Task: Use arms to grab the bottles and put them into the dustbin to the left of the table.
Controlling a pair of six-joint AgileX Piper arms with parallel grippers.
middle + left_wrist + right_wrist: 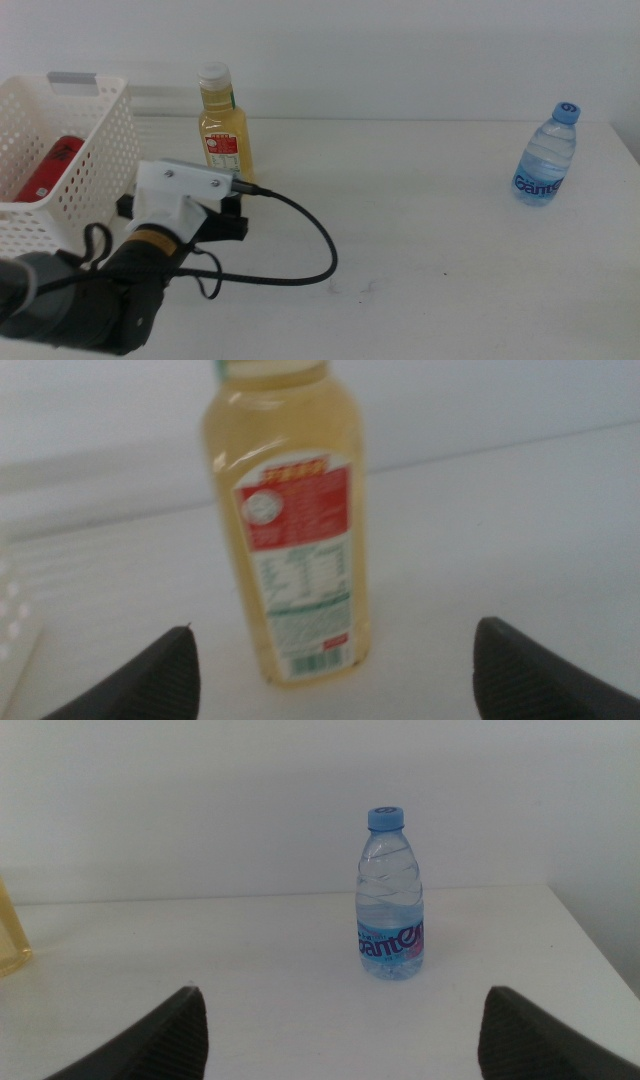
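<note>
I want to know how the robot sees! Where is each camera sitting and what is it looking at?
Middle view: above the table, looking forward and down; shows the left arm.
Left wrist view: on the left arm, facing the juice bottle; left end effector open.
Right wrist view: on the right arm, facing the water bottle; right end effector open.
Shared: every view shows the juice bottle.

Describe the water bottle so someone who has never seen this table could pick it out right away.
Start at the white table and go to its far right corner, well away from the basket on the left. The water bottle stands there upright and alone. Unlike the yellow juice bottle with its white cap, it is clear with a blue cap and blue lettering.
</note>
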